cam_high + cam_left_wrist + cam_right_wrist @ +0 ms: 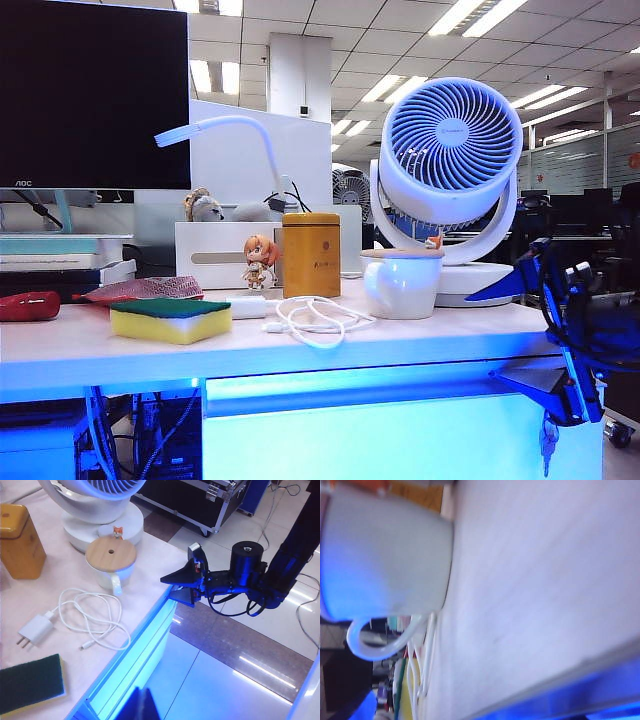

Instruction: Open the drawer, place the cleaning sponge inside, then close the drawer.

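You see the right gripper (pixel 172 586) spread open at the desk's (pixel 60 350) right front corner by the drawer (pixel 400 440); the left gripper (pixel 142 705), barely visible, appears clenched empty.

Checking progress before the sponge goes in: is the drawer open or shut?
Shut. The drawer front sits flush under the desk edge; the right gripper stands open at its corner.

sponge (pixel 171 321) on desk (pixel 420 335) — left of mug (pixel 400 283)
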